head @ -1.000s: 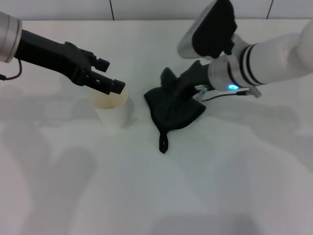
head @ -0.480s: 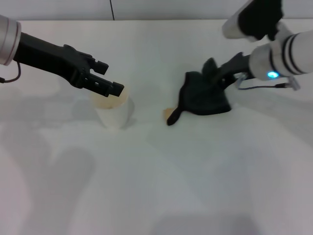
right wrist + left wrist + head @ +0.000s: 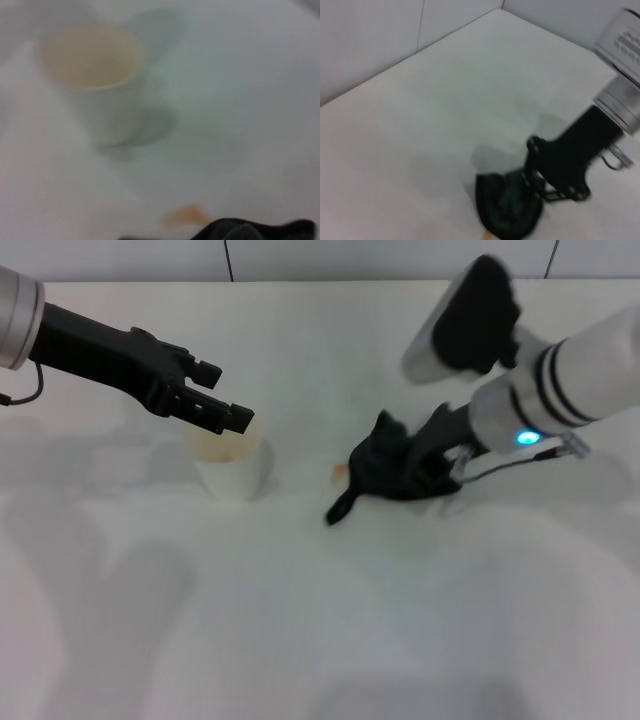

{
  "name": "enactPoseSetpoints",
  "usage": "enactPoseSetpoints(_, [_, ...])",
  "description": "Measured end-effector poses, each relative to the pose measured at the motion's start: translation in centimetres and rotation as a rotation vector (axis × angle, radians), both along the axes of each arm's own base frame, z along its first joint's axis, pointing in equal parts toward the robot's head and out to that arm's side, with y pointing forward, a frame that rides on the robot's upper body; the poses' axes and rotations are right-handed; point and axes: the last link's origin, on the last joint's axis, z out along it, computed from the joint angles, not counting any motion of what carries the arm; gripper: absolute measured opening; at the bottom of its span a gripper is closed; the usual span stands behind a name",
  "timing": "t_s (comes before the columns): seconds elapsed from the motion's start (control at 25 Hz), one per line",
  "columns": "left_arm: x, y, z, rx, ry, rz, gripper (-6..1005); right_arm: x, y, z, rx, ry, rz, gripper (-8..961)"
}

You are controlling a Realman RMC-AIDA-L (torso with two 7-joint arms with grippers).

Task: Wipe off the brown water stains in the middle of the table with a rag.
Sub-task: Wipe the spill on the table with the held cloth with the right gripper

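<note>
The right pincer presses closed on the bunched rag, a soft, limp cloth best gripped at its gathered middle, just beside the brown stain on the smooth white desk, while the open left pincer hovers over the cup.
</note>
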Motion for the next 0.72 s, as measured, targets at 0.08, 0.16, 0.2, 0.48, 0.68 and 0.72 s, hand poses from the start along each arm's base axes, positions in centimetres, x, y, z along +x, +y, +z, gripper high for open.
enactPoseSetpoints(0.08, [0.0, 0.0, 0.0, 0.002, 0.001, 0.0, 893, -0.5, -0.5, -0.3, -0.028, -0.007, 0.016, 21])
enactPoseSetpoints(0.16, [-0.1, 0.0, 0.0, 0.003, 0.002, 0.002, 893, -1.5, -1.6, -0.9, -0.079, -0.012, 0.053, 21])
enactPoseSetpoints(0.2, [-0.2, 0.0, 0.0, 0.004, 0.002, 0.003, 893, -1.9, -1.9, -1.0, -0.094, -0.012, 0.067, 21])
enactPoseSetpoints(0.48, [-0.1, 0.1, 0.1, 0.007, 0.003, -0.002, 893, -2.4, -2.2, -1.8, -0.095, -0.015, 0.11, 20])
enactPoseSetpoints(0.68, [0.0, 0.1, 0.1, 0.01, 0.001, -0.003, 893, -2.6, -1.6, -2.9, -0.032, 0.003, 0.148, 20])
enactPoseSetpoints(0.72, [0.0, 0.1, 0.1, 0.01, 0.001, -0.004, 893, -2.7, -1.4, -3.0, -0.021, 0.007, 0.156, 20])
